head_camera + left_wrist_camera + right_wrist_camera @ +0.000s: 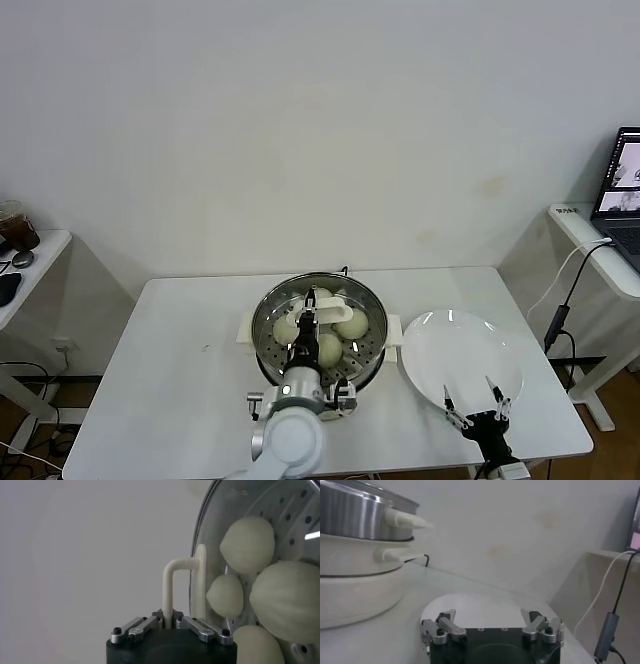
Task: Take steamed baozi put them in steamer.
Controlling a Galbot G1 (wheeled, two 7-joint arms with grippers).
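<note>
Left end effector (pixel 169 624) clamped on lid handle (pixel 172 585) over steamer (pixel 268 318) (baozi (pixel 351 325) inside), right end effector (pixel 477 404) apart above plate (pixel 440 345).

We see the steamer (pixel 268 345) mid-table (pixel 180 390) | baozi (pixel 351 325) in it, on its tray | lid (pixel 322 318) over the steamer, its handle (pixel 172 580) between the left gripper (pixel 306 352) fingers | plate (pixel 470 352) just right of the steamer | right gripper (pixel 477 404) at the plate's front edge | side table (pixel 30 262) far left | laptop (pixel 622 185) far right

Four baozi (pixel 247 544); one steamer (pixel 268 345); one glass lid (pixel 207 540); one white plate (pixel 500 365); one table (pixel 180 380); two grippers.
</note>
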